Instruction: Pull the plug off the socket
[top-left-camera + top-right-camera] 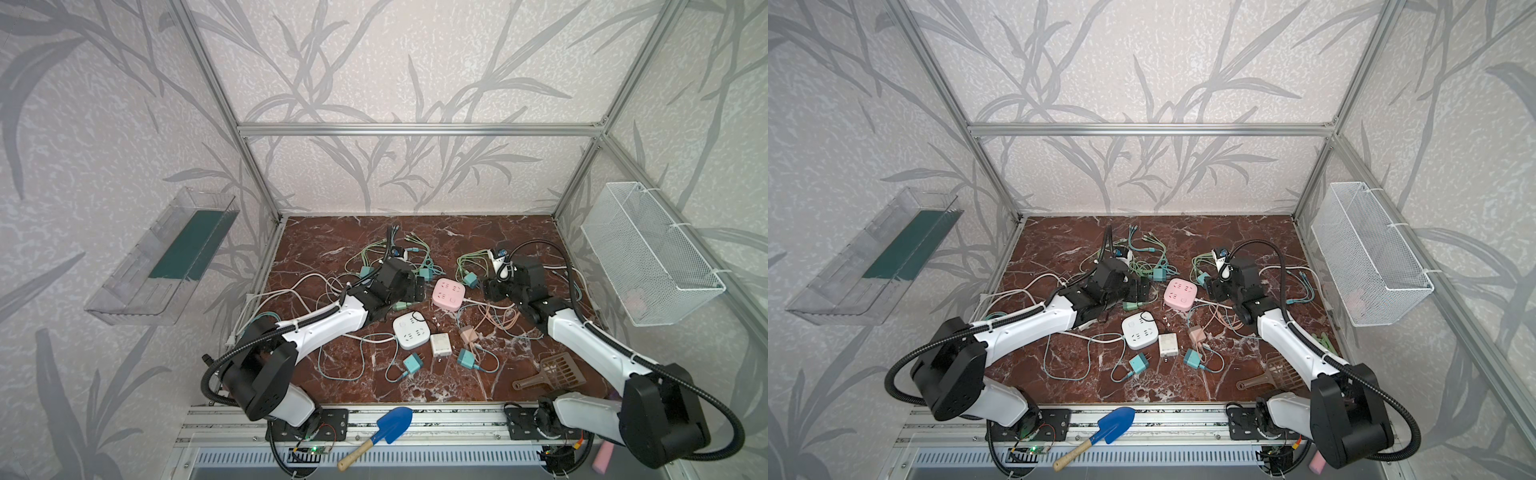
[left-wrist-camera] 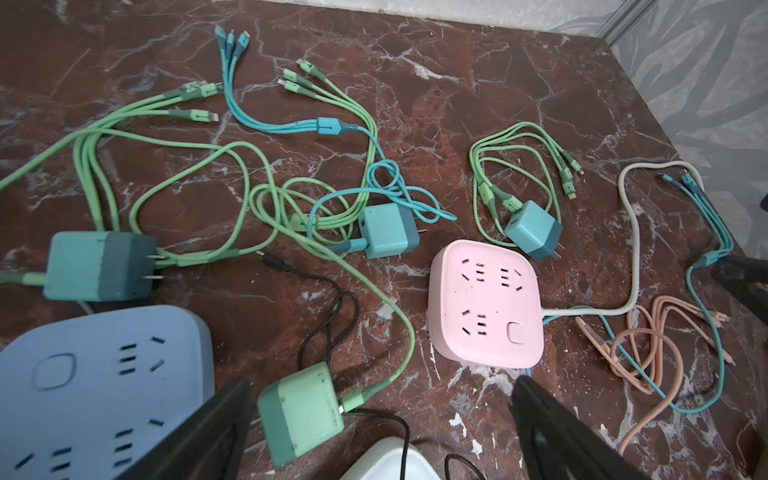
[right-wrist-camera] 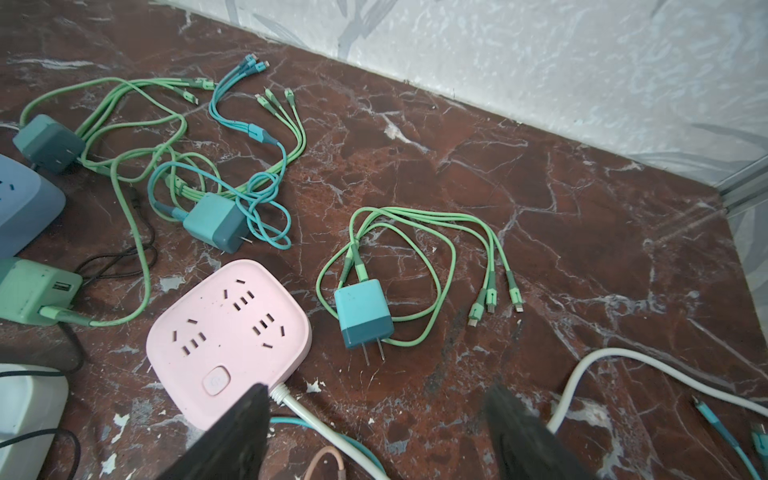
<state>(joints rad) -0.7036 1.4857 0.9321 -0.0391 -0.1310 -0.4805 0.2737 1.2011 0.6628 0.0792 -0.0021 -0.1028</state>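
The pink socket [image 1: 449,293] [image 2: 484,303] [image 3: 228,336] lies flat between both grippers, and no plug sits in its holes. A green plug [image 2: 301,415] [image 1: 401,306] lies loose on the marble beside a blue socket [image 2: 95,386]. It is between the wide-apart fingers of my left gripper [image 2: 382,386] [image 1: 419,289], which is open and not touching it. My right gripper [image 3: 378,392] [image 1: 486,286] is open over bare marble and the pink socket's white cord [image 3: 316,419]. A teal plug [image 3: 363,316] lies prongs-out just beyond it.
A white socket [image 1: 411,330], a white charger [image 1: 440,344], a pink charger [image 1: 467,332] and teal plugs [image 1: 412,363] with tangled cables crowd the middle. A brown scoop [image 1: 552,372] lies front right and a blue shovel [image 1: 390,424] on the front rail. Wire basket [image 1: 648,253] right, clear tray [image 1: 166,257] left.
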